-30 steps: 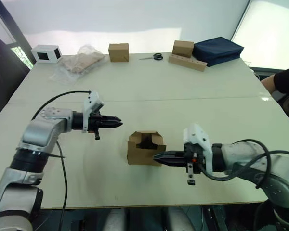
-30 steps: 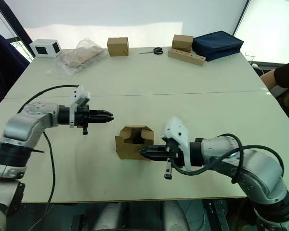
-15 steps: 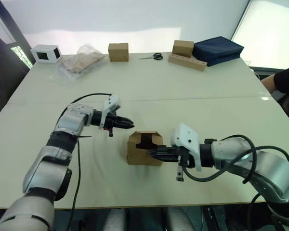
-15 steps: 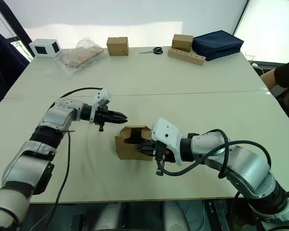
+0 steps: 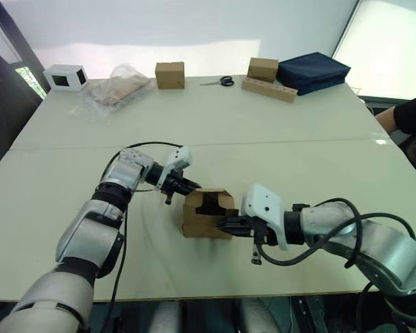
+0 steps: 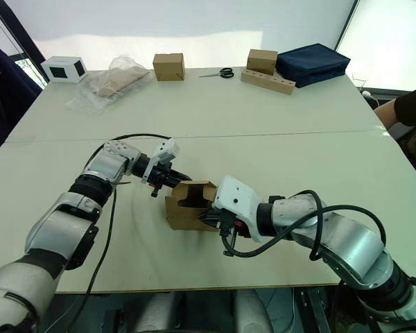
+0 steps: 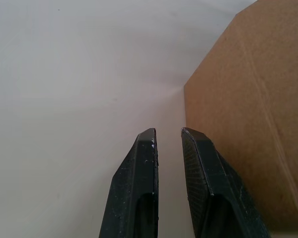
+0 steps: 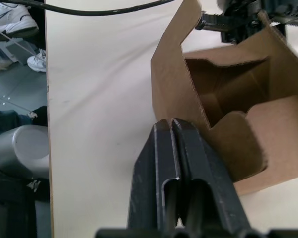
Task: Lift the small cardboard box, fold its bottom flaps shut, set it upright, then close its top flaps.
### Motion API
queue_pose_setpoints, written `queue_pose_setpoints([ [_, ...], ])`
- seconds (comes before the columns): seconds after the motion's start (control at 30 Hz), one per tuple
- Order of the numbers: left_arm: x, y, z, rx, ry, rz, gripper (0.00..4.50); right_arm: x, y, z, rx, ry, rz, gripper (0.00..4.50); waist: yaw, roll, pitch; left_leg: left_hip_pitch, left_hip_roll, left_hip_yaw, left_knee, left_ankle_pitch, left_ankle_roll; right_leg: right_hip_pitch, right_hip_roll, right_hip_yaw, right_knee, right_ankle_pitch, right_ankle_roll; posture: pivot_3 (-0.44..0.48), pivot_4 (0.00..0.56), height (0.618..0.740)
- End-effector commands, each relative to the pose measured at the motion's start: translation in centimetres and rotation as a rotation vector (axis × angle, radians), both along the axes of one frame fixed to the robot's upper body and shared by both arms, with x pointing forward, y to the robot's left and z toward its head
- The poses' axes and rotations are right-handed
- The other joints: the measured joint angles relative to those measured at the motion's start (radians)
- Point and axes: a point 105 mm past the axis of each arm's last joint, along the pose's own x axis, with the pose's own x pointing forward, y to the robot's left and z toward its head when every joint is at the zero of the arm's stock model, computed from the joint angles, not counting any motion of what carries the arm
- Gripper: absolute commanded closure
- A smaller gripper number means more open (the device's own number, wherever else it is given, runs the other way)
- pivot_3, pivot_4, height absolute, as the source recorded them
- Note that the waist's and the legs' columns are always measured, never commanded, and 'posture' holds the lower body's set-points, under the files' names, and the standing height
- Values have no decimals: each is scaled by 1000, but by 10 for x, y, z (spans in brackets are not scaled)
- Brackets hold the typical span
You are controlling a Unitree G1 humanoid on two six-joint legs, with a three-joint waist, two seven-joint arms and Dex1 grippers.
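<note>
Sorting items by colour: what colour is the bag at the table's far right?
Dark navy blue bag, clearest in the left eye view.

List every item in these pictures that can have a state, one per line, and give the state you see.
small cardboard box: on the table, flaps open, inside empty.
left end effector: fingers slightly apart, at the box's far left corner, holding nothing.
right end effector: fingers shut, tips against the box's near right side.
scissors: lying closed.
two far brown boxes: closed.
plastic bag: crumpled, lying flat.

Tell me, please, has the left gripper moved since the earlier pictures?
Yes. The left gripper has closed in on the small cardboard box, now at its corner.
</note>
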Motion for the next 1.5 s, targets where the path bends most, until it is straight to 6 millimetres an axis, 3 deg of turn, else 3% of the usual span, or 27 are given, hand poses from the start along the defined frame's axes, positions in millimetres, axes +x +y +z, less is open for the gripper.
queue_pose_setpoints([
  [0.03, 2, -5, 13, -16, -42, -26, 3724, 0, 4, 9, 16, -55, 21, 4500, 0, 0, 0, 0, 0, 0, 0, 0, 0, 0, 0, 0, 0, 0, 0, 0, 150, 740],
  [0.47, -1, -15, 17, -51, -39, -51, 3724, 7, 10, 29, 46, -73, 41, 4500, 1, 0, 0, 0, 0, 0, 0, 0, 0, 0, 0, 0, 0, 0, 0, 0, 150, 740],
  [1.5, -11, -16, 14, -62, -29, -60, 3724, 27, 16, -3, 20, 8, -19, 4500, 0, 0, 0, 0, 0, 0, 0, 0, 0, 0, 0, 0, 0, 0, 0, 0, 150, 740],
])
